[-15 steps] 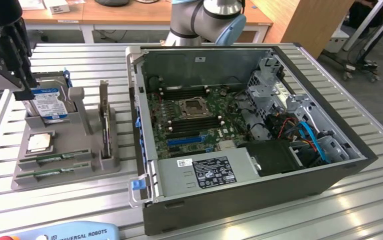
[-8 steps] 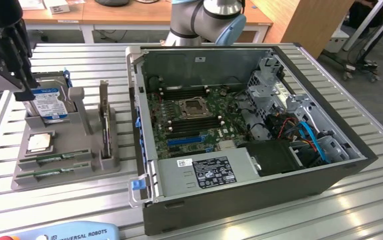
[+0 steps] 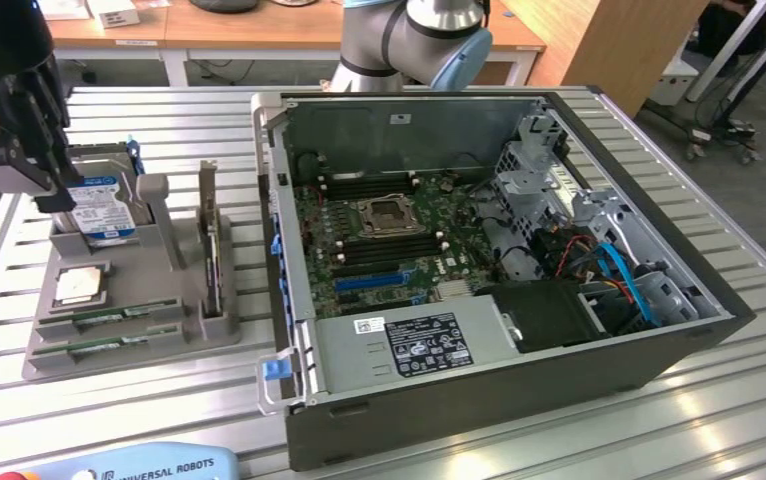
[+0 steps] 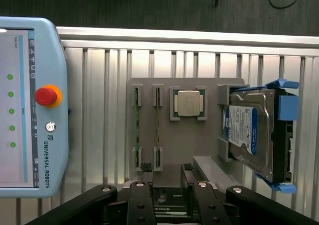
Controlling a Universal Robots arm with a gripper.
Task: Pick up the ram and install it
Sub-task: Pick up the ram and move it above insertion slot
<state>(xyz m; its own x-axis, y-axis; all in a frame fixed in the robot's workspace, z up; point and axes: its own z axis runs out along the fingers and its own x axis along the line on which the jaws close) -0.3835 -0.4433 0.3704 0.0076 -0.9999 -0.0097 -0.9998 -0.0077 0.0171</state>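
Two green ram sticks stand on edge in slots of the grey fixture (image 3: 156, 335). One ram stick (image 3: 116, 314) (image 4: 157, 128) lies nearer the CPU, the other ram stick (image 3: 106, 344) (image 4: 135, 130) nearer the pendant. I cannot tell which of them is the task's. My black gripper (image 3: 16, 175) (image 4: 167, 197) hangs well above the fixture at the exterior view's left, over the hard-drive end. Its linkages are spread wide, it is open, and nothing is between the fingers. The open PC case (image 3: 703, 330) with its motherboard (image 3: 383, 240) sits to the exterior view's right.
The fixture also holds a silver hard drive with a blue label (image 3: 100, 205) (image 4: 246, 130), a CPU (image 3: 79, 287) (image 4: 188, 103) and an upright card (image 3: 208, 240). A teach pendant (image 3: 130, 465) (image 4: 30, 105) lies on the slatted table beside the fixture.
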